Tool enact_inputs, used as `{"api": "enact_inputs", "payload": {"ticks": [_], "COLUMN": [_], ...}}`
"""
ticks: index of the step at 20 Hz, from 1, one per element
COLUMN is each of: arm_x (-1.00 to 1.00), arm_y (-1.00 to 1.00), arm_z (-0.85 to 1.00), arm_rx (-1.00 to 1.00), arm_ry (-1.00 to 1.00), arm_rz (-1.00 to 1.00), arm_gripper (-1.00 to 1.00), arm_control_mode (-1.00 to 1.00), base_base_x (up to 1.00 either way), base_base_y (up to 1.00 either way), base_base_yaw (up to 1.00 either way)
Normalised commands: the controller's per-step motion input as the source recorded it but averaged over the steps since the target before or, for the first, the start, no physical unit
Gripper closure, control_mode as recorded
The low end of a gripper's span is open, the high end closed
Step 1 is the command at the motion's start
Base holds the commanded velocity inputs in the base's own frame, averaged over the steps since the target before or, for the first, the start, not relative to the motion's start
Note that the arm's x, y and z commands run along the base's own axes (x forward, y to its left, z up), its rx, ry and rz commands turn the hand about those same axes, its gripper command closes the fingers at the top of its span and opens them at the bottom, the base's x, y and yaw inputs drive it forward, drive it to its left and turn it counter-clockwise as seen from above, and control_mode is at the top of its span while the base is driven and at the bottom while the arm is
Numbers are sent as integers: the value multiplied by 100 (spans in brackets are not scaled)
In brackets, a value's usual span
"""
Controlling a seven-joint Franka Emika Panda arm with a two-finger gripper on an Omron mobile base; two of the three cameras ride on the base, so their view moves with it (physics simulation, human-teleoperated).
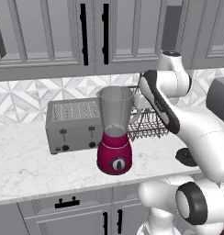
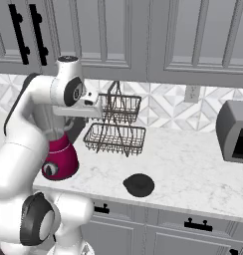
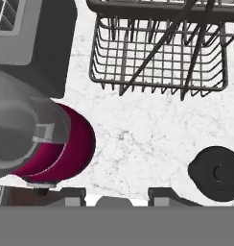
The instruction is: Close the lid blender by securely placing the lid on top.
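Lid (image 2: 139,185) flat on tabletop (image 2: 193,159), right of blender (image 1: 115,131), near rack (image 2: 115,138). Fingers (image 3: 71,197) apart, empty, above.

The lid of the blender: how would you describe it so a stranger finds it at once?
Look at the marble counter. In front of the wire dish rack, near the counter's front edge, lies the lid, right of the blender. It is a small, flat, round black cap lying alone.
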Motion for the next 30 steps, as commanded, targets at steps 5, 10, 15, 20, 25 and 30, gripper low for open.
{"api": "enact_inputs", "payload": {"ticks": [5, 10, 15, 20, 25, 30], "arm_x": [-34, -39, -13, 2, 3, 8], "arm_y": [-59, -100, -100, -75, -63, -19], "arm_z": [-1, -14, -49, -80, -91, -45], "arm_rx": [6, 15, 5, 0, 0, 0], "arm_ry": [0, 1, 8, 21, 25, 8], "arm_rz": [-6, -23, -29, -28, -31, -19], "arm_gripper": [-100, -100, -100, -100, -100, -100], "arm_control_mode": [-100, -100, -100, -100, -100, -100], "base_base_x": [0, 0, 0, 0, 0, 0], "base_base_y": [0, 0, 0, 0, 0, 0], "base_base_yaw": [0, 0, 0, 0, 0, 0]}}
